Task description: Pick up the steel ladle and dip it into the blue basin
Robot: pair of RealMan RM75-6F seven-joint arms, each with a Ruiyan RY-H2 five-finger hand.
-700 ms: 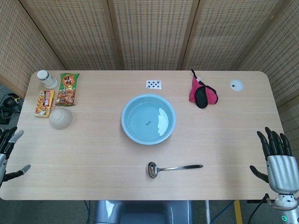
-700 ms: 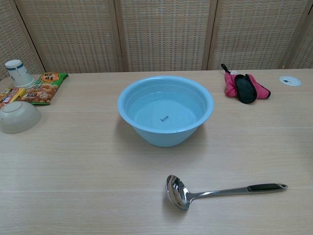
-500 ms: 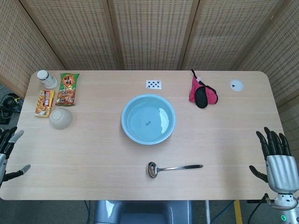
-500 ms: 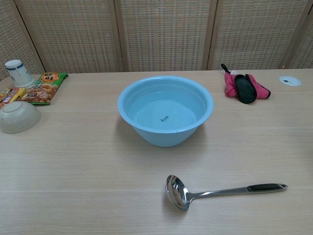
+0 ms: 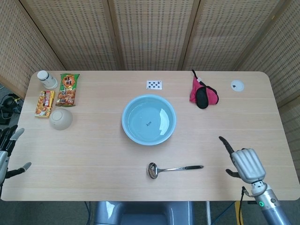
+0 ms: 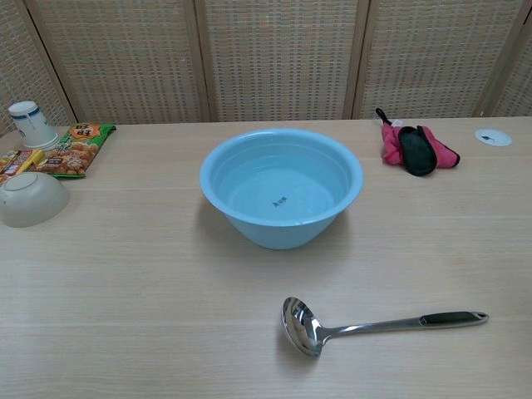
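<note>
The right hand (image 5: 246, 164) hovers over the near right part of the desk (image 5: 93, 154), seen from its back, one finger stretched toward the middle and the thumb sticking out; the other fingers are hidden under the palm, so I cannot tell whether it is wide or closed. It holds nothing. It sits just beyond the handle end of the ladle (image 5: 173, 168), which looks like a good starting place for a reach onto that handle. The left hand (image 5: 8, 150) waits at the far left edge of the desk, fingers spread, empty, well apart from everything that matters here.

The ladle lies flat near the front edge, its cup on the left and its dark-tipped handle pointing right, toward the right hand, so that arm seems the natural one for the pickup. The blue basin (image 5: 149, 119) stands in the middle of the desk, just behind the ladle, with clear water in it; the lift and dip should therefore be short.

Off to the sides are a pale bowl (image 5: 61, 118), snack packets (image 5: 68, 89), a paper cup (image 5: 46, 78), a playing card (image 5: 154, 85) and a pink pouch (image 5: 202, 93), all clear of the path.
</note>
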